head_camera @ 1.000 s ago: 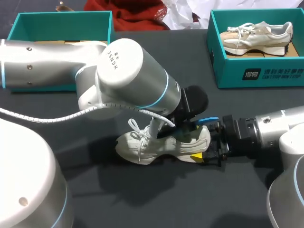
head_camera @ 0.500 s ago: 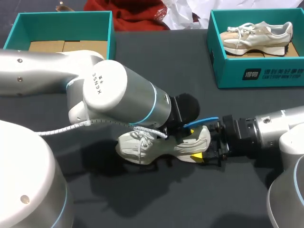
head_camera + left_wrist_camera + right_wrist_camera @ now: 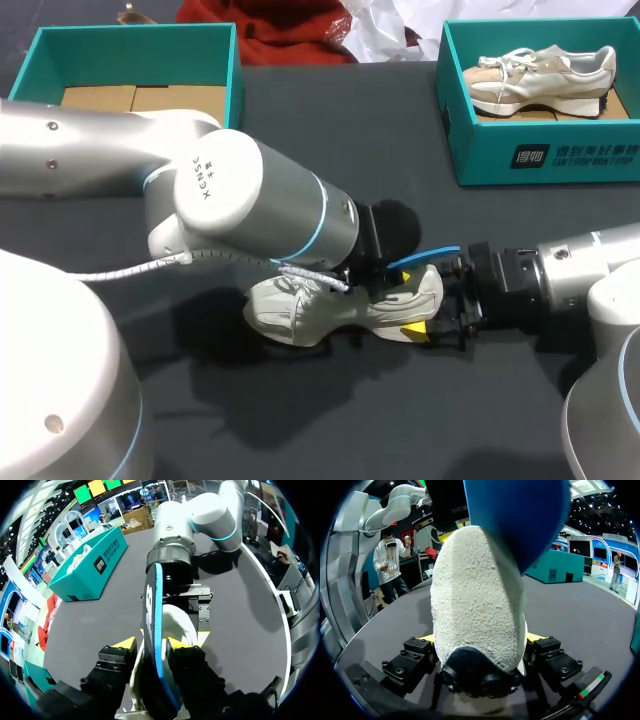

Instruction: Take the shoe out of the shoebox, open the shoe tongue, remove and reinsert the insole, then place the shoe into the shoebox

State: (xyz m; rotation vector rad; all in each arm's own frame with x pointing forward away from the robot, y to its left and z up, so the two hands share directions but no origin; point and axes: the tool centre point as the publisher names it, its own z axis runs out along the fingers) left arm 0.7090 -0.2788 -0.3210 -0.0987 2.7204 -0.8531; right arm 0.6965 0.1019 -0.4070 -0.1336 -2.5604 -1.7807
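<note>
The left arm [image 3: 230, 200] has sunk lower over the white shoe [image 3: 330, 305] than a second ago, with the left gripper [image 3: 151, 642] clenched on the blue insole [image 3: 156, 630] at the shoe's opening. The right gripper [image 3: 477, 645] grips the heel, and the shoe lies on the dark table [image 3: 300, 420].

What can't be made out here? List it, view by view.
Head view: the left arm covers the left tool and the shoe's opening.
Left wrist view: the blue insole, held in the left tool, hides the shoe's inside.
Right wrist view: the shoe's heel hides the shoe's inside.
</note>
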